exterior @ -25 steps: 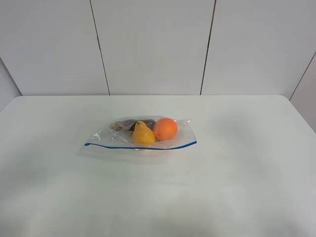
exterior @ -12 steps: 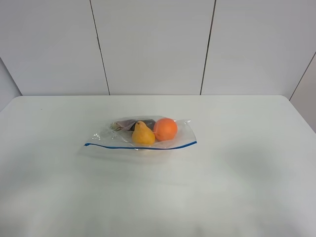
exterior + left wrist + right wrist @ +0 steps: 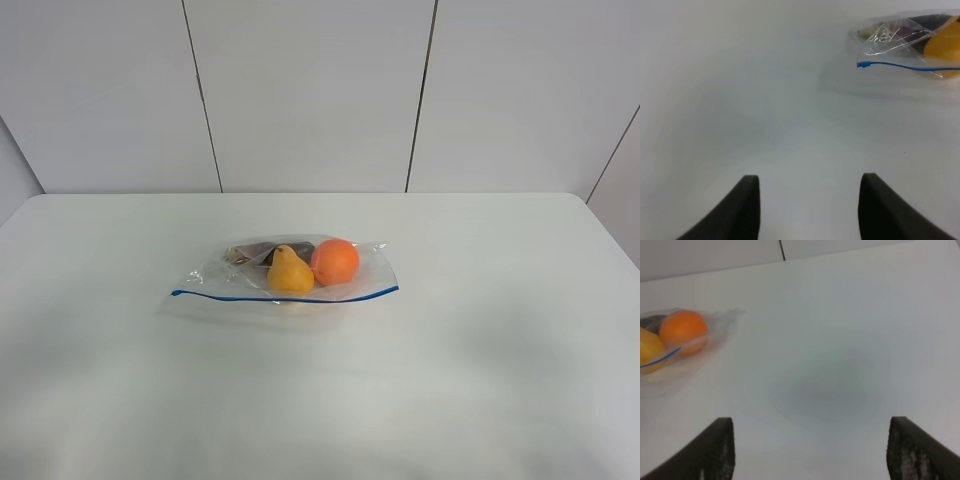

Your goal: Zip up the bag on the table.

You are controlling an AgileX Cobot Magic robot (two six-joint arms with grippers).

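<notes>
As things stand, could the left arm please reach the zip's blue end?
Probably yes: only bare table lies between the open left gripper and the zip end.

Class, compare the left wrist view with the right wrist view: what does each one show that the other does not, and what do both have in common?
Only the left wrist view shows the left end of the blue zip strip and the left gripper, open over bare table. Only the right wrist view shows the orange, the wall panels and the right gripper, wide open. Both show the bag, the yellow fruit inside it and the white table.
</notes>
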